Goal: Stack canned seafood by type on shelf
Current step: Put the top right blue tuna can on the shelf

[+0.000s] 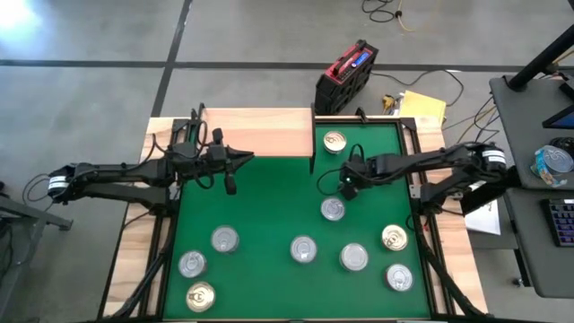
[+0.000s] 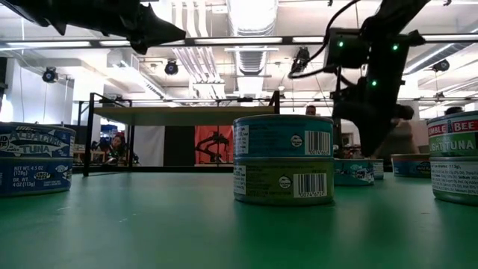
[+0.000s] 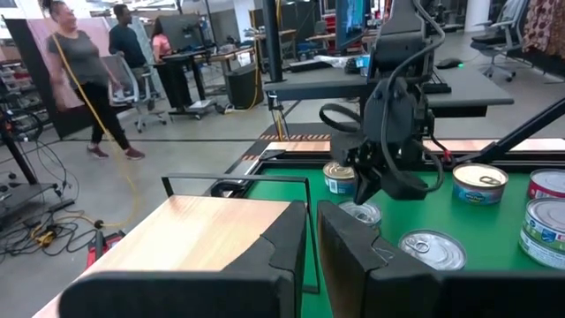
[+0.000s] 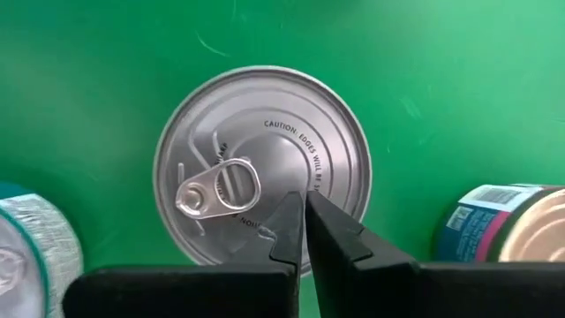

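Several round flat tins lie on the green mat (image 1: pixel 269 202); most are silver-topped and a few gold-topped. One gold-topped tin (image 1: pixel 334 141) sits at the far edge, right of the light-wood shelf (image 1: pixel 256 133). My right gripper (image 4: pixel 305 201) is shut and points steeply down over a silver-topped tin (image 4: pixel 265 163) (image 1: pixel 333 209). My left gripper (image 1: pixel 242 160) is shut, level and holding nothing, by the shelf's near edge. In the low view, tins stand two high (image 2: pixel 284 161). My right gripper's shut fingertips (image 4: pixel 291 216) stand over the tin's lid (image 4: pixel 282 159), beside its pull tab (image 4: pixel 219 187), coming from above at a steep slant. I cannot tell whether they touch the lid. The tin rests flat on the mat.
More tins crowd the mat's near half (image 1: pixel 303 249) (image 1: pixel 394 237) (image 1: pixel 192 264). Black frame rails (image 1: pixel 414 179) border the mat. A red and black case (image 1: pixel 345 76) and yellow paper (image 1: pixel 421 106) lie beyond the far edge. People (image 3: pixel 84 75) move in the room behind.
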Tool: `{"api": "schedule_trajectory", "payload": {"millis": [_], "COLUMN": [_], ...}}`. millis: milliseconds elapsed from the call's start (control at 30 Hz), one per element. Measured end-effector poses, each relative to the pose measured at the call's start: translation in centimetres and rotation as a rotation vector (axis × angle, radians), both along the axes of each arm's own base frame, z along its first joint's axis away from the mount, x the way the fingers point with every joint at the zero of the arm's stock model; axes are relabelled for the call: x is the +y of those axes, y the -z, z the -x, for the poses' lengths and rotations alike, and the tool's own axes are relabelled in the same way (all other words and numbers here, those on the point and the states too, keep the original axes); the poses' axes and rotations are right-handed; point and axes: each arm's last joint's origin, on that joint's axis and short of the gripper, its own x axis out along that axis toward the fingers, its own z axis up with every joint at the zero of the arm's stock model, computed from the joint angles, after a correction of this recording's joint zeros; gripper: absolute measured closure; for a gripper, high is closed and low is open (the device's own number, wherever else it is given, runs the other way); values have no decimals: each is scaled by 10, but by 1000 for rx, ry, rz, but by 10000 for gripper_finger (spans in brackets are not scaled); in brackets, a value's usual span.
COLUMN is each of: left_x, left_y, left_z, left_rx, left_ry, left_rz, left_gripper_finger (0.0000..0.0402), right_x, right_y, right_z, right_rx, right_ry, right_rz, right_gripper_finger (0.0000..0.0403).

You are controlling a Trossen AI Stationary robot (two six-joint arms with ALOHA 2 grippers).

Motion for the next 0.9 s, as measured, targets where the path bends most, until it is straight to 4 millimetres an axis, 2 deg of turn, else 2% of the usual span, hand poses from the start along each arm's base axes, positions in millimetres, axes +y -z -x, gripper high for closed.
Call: {"api": "schedule_trajectory", "payload": {"millis": [167, 400, 600, 767, 900], "left_x": [0, 0, 0, -2, -3], "left_y": [0, 0, 0, 0, 1], "left_z": [0, 0, 0, -1, -1], "left_rx": [0, -1, 1, 0, 2], "left_ry": [1, 3, 18, 83, 110], "left_rz": [0, 0, 5, 17, 42], "left_gripper_finger": [385, 385, 385, 385, 385], "right_x": [2, 12, 12, 5, 0], "right_y": [9, 8, -12, -31, -26], "right_z": [-10, -23, -20, -6, 8], "right_rx": [-18, -135, -190, -195, -128], "right_ry": [-28, -78, -111, -70, 2], "right_rz": [-5, -33, -28, 32, 13], "right_gripper_finger": [394, 394, 394, 394, 394]}}
